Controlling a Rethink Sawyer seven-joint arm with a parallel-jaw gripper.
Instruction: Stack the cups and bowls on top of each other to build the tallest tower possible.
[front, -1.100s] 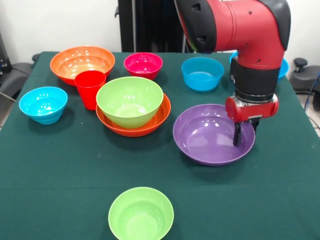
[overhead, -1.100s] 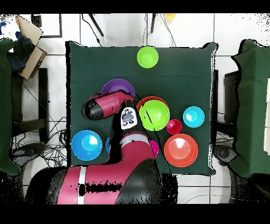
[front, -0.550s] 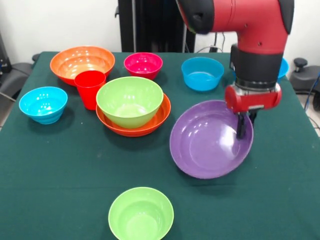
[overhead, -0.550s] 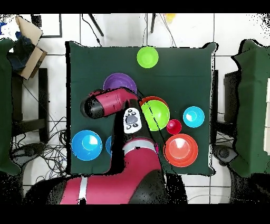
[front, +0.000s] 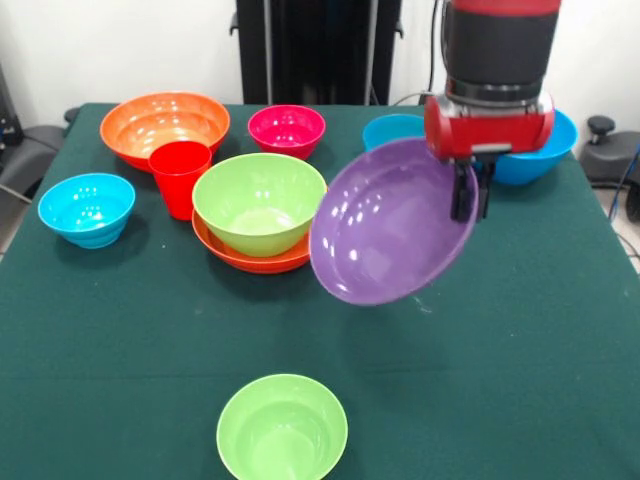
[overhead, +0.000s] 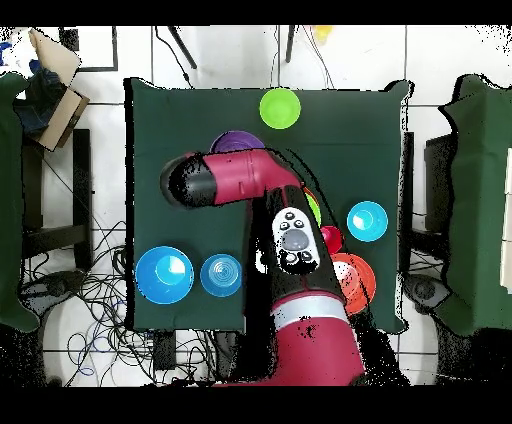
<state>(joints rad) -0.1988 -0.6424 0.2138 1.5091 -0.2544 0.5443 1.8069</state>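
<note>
My gripper (front: 467, 205) is shut on the right rim of the wide purple bowl (front: 385, 225), which hangs tilted above the table with its inside facing the camera. In the overhead view only a sliver of the purple bowl (overhead: 238, 142) shows past the arm. Left of it stands the tower: a green bowl (front: 260, 198) nested in a wide orange bowl (front: 250, 262). The red cup (front: 180, 175) stands upright just left of the tower. A second green bowl (front: 282, 428) sits alone near the front edge, and shows in the overhead view too (overhead: 280, 107).
A wide orange bowl (front: 165, 122) and a magenta bowl (front: 287, 128) sit at the back. Blue bowls stand at the left (front: 87, 207), behind the purple bowl (front: 388, 127) and behind the gripper (front: 545, 155). The arm (overhead: 290, 240) covers the table's middle from above.
The gripper has lifted the purple bowl off the table and carried it up and left toward the tower. The bowl has tilted steeper. The other bowls and the cup have not moved.
</note>
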